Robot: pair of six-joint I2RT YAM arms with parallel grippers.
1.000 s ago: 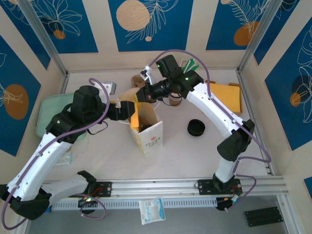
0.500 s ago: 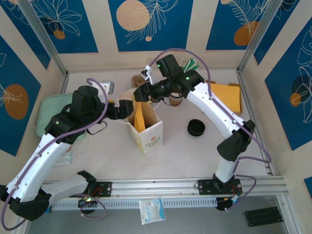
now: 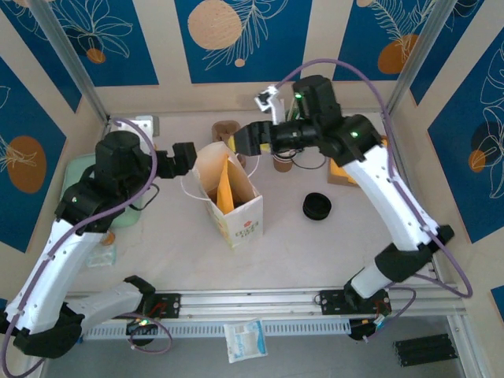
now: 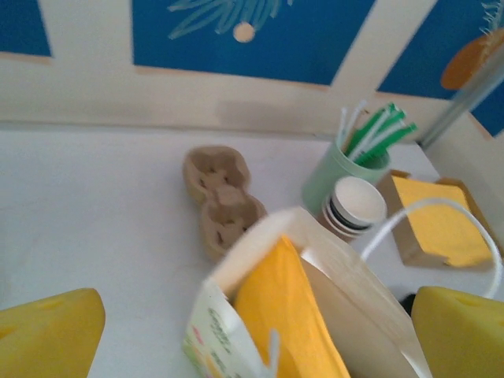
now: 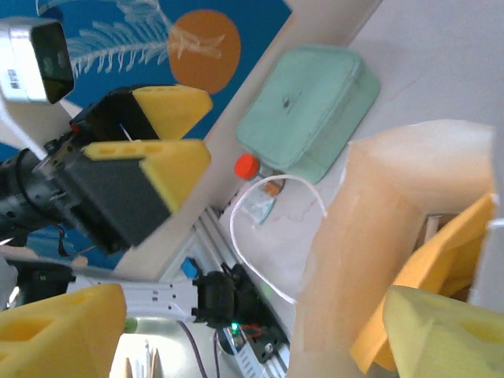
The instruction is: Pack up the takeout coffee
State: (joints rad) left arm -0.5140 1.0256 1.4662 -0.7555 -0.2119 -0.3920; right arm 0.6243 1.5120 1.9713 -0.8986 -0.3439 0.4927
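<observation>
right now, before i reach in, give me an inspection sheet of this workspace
surface: white table, no spill seen
job's things: paper bag upright, mouth open, yellow sheet inside; whether the lidded coffee is in it cannot be told
clutter: pulp cup carrier, green cup of straws, stacked cups, box of yellow napkins, black round piece right of the bag, mint case
grippers: left gripper open, left of the bag; right gripper open, above the bag's far rim
cables: purple cables loop above both arms
surroundings: blue-and-cream panels; metal rail at the near edge
</observation>
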